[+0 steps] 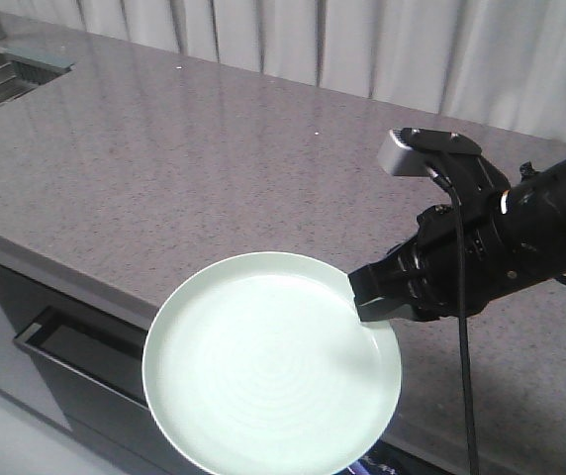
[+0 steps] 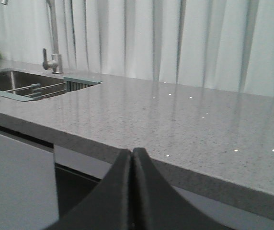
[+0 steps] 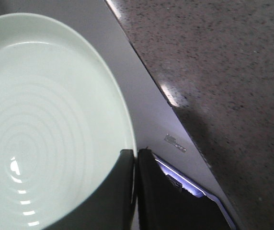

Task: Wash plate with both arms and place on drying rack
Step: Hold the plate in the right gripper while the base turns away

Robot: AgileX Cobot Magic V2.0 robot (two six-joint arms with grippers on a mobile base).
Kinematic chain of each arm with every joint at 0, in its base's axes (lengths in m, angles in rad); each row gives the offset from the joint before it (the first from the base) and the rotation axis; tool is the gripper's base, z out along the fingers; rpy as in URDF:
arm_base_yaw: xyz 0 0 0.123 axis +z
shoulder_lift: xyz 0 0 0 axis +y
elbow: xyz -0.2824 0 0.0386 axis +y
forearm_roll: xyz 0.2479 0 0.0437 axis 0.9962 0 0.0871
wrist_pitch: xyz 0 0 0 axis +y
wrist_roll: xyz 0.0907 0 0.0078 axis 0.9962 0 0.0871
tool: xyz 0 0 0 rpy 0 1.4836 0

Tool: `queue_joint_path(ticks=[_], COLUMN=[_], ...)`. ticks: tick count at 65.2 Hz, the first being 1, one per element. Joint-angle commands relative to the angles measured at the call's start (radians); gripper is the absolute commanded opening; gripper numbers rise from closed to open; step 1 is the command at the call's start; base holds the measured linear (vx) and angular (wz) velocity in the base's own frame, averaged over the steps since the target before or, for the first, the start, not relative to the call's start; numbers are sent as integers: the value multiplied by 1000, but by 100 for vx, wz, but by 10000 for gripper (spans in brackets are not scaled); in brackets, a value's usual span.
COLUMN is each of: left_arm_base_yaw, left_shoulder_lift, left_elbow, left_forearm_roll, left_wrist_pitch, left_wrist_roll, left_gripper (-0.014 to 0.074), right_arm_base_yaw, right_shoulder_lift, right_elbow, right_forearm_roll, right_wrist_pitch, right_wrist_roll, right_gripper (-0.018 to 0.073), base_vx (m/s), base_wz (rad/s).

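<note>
right gripper (image 1: 374,297): arm outstretched, pinching plate (image 1: 263,386) rim beyond bench (image 1: 214,168) front edge | left gripper (image 2: 131,160): pressed together, empty

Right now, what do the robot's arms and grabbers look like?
The right arm is black and chunky, with a small grey block on top and a thin black cable hanging down. The right gripper and left gripper both have smooth black fingers curving to narrow tips.

Right arm (image 1: 545,213) holds plate (image 1: 263,381) rim in jaws.
</note>
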Motion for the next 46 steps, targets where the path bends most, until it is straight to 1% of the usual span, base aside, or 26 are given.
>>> queue_joint_path(ticks=[1,46], left_arm_base_yaw=[-7,-7], left_shoulder_lift=[-14,-14], left_elbow=[-22,-22], left_forearm_roll=[-10,-10], left_wrist_pitch=[-74,-74], left_wrist_roll=[0,0], left_gripper=[-6,-6], right_arm_base_yaw=[-1,-1], right_shoulder_lift=[-31,-31], right_elbow=[-24,-24], right_forearm_roll=[33,33], right_wrist_pitch=[-29,-29], right_wrist_roll=[-7,-7], right_gripper=[-8,-8], base_vx=[-4,-4], base_wz=[45,49])
